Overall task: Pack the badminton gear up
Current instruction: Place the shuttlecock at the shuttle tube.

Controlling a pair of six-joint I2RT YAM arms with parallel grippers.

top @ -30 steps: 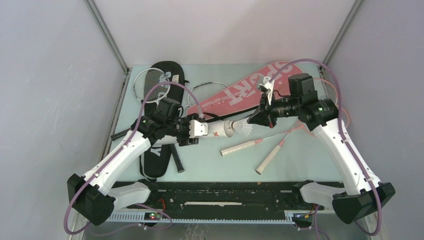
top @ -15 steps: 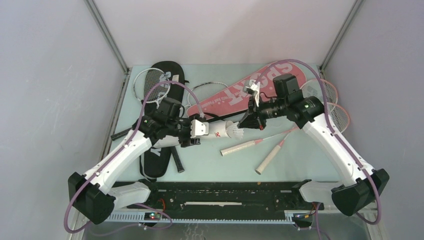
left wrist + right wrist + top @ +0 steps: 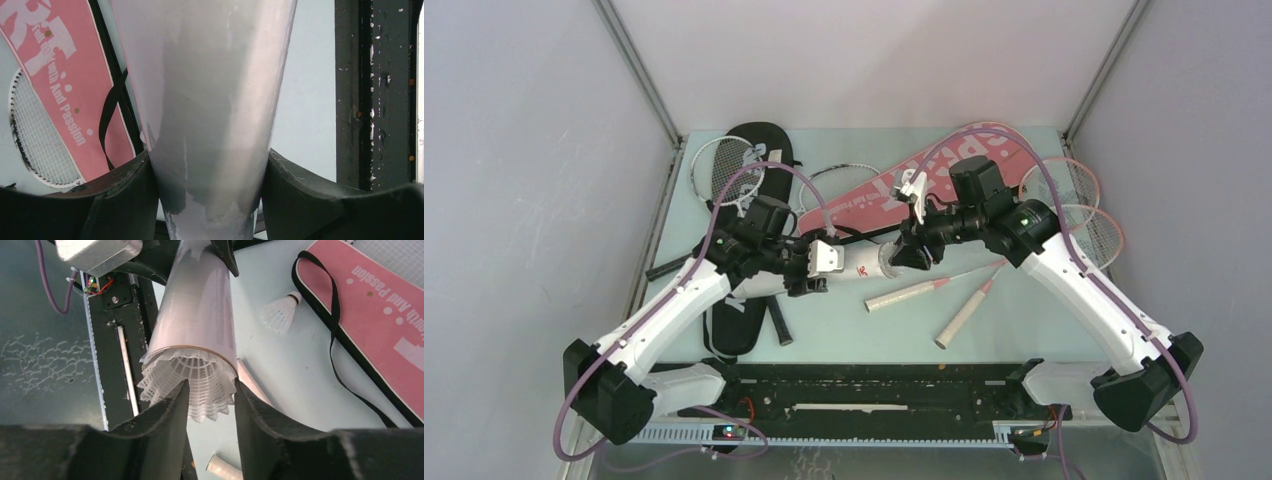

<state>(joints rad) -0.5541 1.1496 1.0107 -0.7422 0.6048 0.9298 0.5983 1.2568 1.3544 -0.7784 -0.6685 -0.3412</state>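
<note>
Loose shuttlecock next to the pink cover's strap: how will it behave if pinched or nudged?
The shuttlecock is probably very light, so a nudge may skid it across the table. Its thin lacy skirt looks crushable; gripping near the dark-banded nose seems safer. Lying on its side, the cone would likely roll in an arc.

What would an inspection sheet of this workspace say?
Surface: pale green table, gear spread across it.
Job's things: white tube with a shuttlecock in its mouth; loose shuttlecock; pink cover; black cover; rackets lying out.
Clutter: nothing seen.
Hands: left hand shut on the white tube; right hand at the shuttlecock skirt, grip unclear.
Cables: purple cables arch over the gear.
Surroundings: grey walls; black rail at near edge.
</note>
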